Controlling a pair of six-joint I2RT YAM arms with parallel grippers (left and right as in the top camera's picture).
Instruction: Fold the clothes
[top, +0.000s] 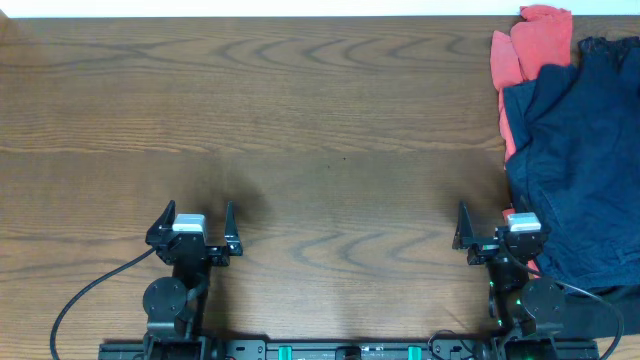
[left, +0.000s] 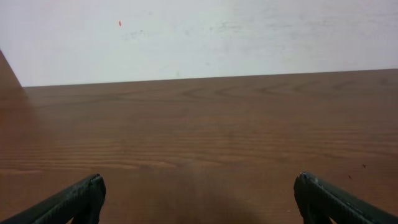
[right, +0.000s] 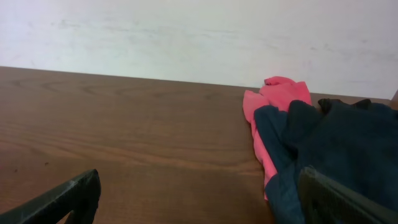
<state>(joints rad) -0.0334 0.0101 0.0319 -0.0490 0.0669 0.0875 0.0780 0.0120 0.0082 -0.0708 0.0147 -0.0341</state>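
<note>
The clothes lie in a loose pile at the table's right edge. A dark navy garment (top: 580, 160) is on top and a coral-red one (top: 530, 45) sticks out behind and to its left. In the right wrist view the navy cloth (right: 336, 143) and the red cloth (right: 280, 96) lie ahead on the right. My right gripper (top: 492, 218) stands open at the front right; its right finger (right: 329, 196) is over the edge of the navy cloth and holds nothing. At the front left, my left gripper (top: 199, 214) is open over bare wood, with nothing between its fingers (left: 78, 198).
The brown wooden table (top: 300, 120) runs to a white wall at the back. Both arm bases sit along the front edge, and a black cable (top: 85, 295) loops off to the left.
</note>
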